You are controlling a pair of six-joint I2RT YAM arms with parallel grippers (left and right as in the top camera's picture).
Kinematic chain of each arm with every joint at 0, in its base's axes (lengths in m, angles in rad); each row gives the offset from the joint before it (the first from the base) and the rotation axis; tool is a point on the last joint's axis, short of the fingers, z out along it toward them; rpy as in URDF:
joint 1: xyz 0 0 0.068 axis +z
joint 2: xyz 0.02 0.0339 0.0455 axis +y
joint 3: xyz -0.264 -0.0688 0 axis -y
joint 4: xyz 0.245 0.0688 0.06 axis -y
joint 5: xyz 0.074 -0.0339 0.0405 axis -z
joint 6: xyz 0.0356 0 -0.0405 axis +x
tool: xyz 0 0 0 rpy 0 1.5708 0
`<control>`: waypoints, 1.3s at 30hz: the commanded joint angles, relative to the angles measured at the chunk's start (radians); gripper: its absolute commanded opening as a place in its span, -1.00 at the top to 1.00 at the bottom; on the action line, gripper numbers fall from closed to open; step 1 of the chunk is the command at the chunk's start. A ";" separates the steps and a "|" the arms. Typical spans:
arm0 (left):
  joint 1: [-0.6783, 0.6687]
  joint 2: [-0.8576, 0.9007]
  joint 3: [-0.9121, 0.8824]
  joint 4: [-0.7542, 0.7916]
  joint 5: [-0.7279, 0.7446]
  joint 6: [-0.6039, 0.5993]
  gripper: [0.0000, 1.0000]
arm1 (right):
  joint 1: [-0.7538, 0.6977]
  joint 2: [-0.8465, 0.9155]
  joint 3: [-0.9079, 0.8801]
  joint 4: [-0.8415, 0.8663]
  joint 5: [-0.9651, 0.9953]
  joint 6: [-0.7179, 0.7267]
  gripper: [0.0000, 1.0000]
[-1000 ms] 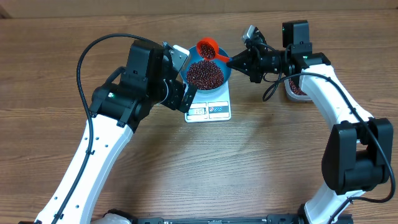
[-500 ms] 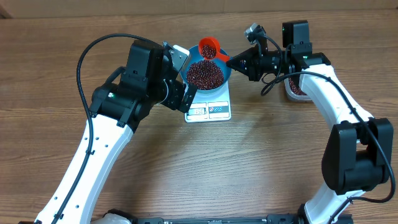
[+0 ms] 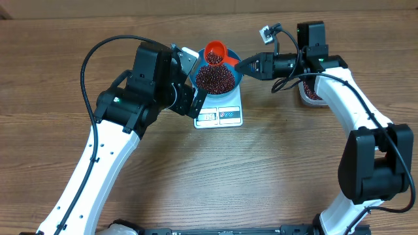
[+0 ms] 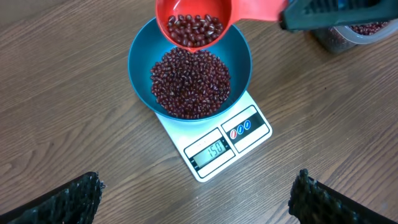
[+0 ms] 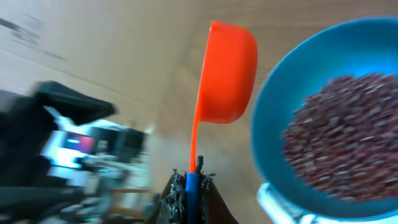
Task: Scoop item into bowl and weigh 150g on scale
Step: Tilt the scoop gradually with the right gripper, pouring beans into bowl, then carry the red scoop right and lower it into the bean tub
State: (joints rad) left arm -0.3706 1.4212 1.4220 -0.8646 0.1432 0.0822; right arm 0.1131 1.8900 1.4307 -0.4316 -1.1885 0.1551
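The blue bowl [image 3: 237, 73] stands on the white scale [image 3: 223, 115] and holds a mound of dark red-brown beans [image 3: 215, 79]. The scale's display [image 4: 214, 151] reads 150. My right gripper [image 3: 245, 64] is shut on the handle of an orange-red scoop [image 3: 214, 52]. The scoop hangs level over the bowl's far rim with some beans [image 4: 194, 29] in it. In the right wrist view the scoop [image 5: 227, 73] stands just left of the bowl [image 5: 268, 146]. My left gripper [image 4: 198, 180] is open above the table at the left side of the scale, holding nothing.
A clear plastic tub [image 3: 312, 93] with more beans stands at the right, under my right arm. My left arm [image 3: 147, 85] crowds the scale's left side. Bare wooden table [image 3: 261, 170] lies in front of the scale.
My right wrist has rolled back, so the scoop went from tipped toward the bowl to level with beans still inside. The left arm has not moved.
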 commanded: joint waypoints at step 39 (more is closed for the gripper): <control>0.005 -0.002 0.010 0.002 0.011 0.019 -0.99 | -0.293 -0.217 0.013 -0.648 1.266 -0.126 0.93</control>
State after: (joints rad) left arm -0.3706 1.4212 1.4220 -0.8646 0.1432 0.0822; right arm -0.2272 1.7027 1.4342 -1.0874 -0.1417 0.0227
